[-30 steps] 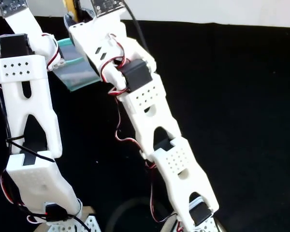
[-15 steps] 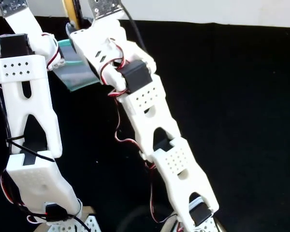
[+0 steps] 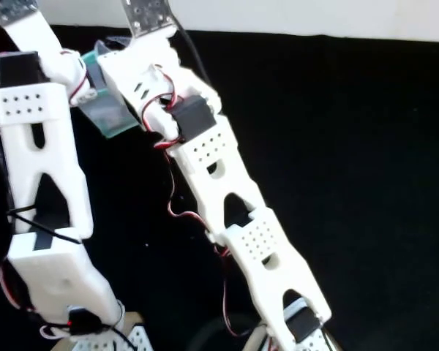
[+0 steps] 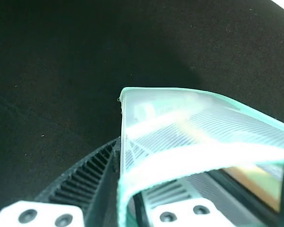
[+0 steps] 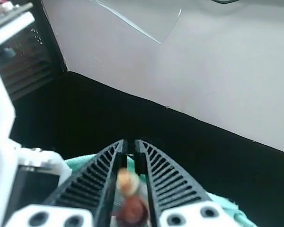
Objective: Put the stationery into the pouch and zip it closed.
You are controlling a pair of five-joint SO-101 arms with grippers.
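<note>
A translucent pouch with teal edging [image 4: 194, 127] hangs above the black table, and my left gripper [image 4: 128, 163] is shut on its edge. In the high view the pouch [image 3: 108, 117] shows between the two white arms at the back left. My right gripper [image 5: 130, 144] is above the pouch's teal fabric [image 5: 83, 161], its fingers nearly together on a small orange-brown item [image 5: 127, 187] that is too blurred to name. The right arm [image 3: 205, 146] crosses in front of the pouch and hides its opening.
A black cloth [image 3: 351, 183] covers the table, with open room to the right. A white wall [image 5: 203, 61] rises just behind the table's far edge. The left arm [image 3: 36, 146] stands close beside the right arm.
The right arm has shifted toward the back left, covering more of the pouch. The yellow object seen at the top edge earlier is gone from the high view.
</note>
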